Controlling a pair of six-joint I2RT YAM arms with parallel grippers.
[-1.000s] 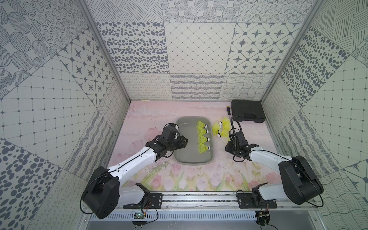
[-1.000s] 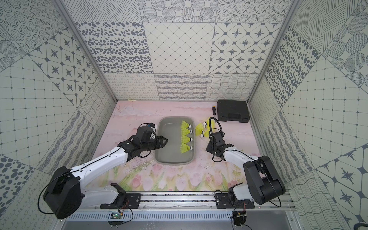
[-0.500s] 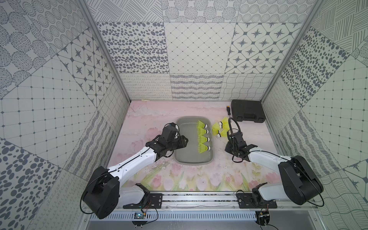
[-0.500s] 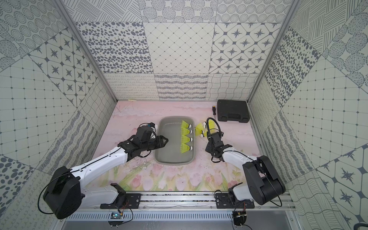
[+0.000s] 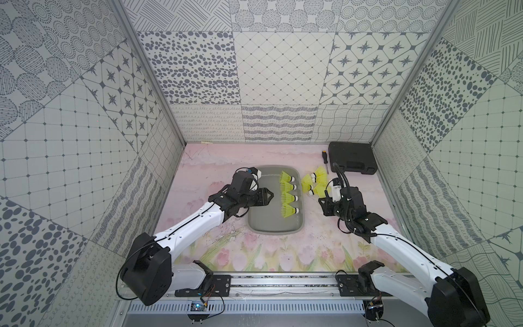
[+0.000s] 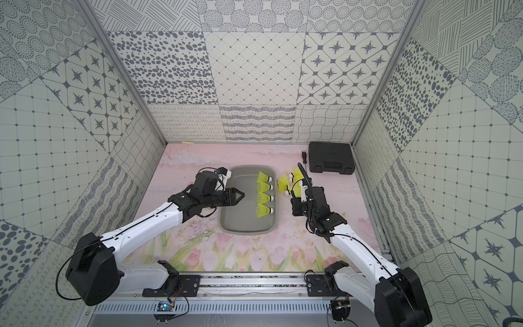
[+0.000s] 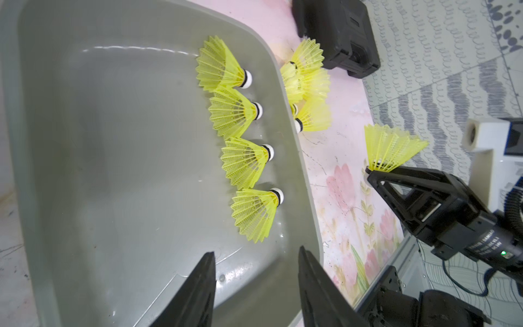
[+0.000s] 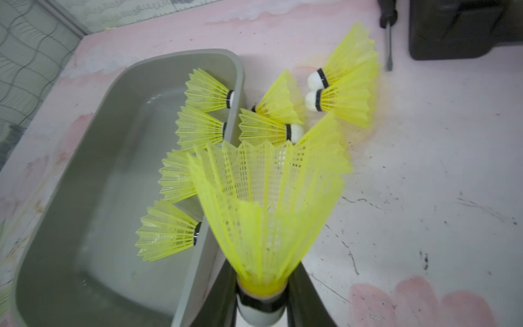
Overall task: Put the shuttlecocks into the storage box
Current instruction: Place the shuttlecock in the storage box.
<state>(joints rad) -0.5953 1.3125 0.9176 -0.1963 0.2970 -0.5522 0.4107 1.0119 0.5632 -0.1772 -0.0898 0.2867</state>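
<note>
- Pink tulip-print mat [image 5: 283,254] is boxed in by grey-patterned walls on three sides. Clock directions are read on the top views, with 12 at the back wall.
- storage box [image 5: 263,219]: grey lidless tray at the middle of the mat, long side running 12 to 6.
- Four shuttlecocks [image 5: 288,195] lie inside it in a row along the 3 o'clock wall. White tips point to 3, skirts to 9.
- loose shuttlecocks [image 5: 316,181]: on the mat just off the box's 2 o'clock corner, bunched and touching. Five can be counted in the right wrist view.
- right gripper [image 8: 261,304]: jaws pinch the held shuttlecock [image 8: 266,215] at its banded tip, with the skirt fanning out ahead. It is above the mat at 3 o'clock of the box, clear of the rim and near the loose bunch.
- left gripper [image 7: 256,252]: jaws spread with nothing between them, over the box's 9 o'clock half and pointing toward 3.
- black case [image 5: 352,157]: closed, in the mat's 1 o'clock corner.
- screwdriver [image 5: 324,162]: on the mat just at the case's 9 o'clock side.
</note>
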